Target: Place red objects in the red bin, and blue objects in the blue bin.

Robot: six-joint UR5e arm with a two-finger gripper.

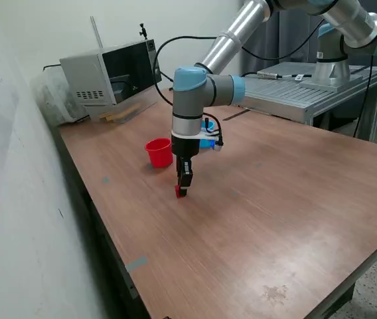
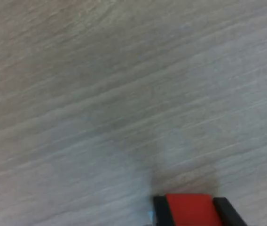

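My gripper (image 1: 182,191) points straight down at the wooden table (image 1: 275,212), a short way in front of the red bin (image 1: 158,152). Its black fingers (image 2: 160,212) press against both sides of a small red cube (image 2: 190,209), which sits at or just above the table top (image 1: 180,192). The blue bin (image 1: 208,141) shows only in part behind my wrist. No other cubes show in either view.
A grey box-shaped appliance (image 1: 109,76) stands at the back, on the exterior view's left, against the wall. A metal platform (image 1: 295,93) carrying my own arm's base (image 1: 331,66) adjoins the table's far side. The table's left edge runs close to the wall.
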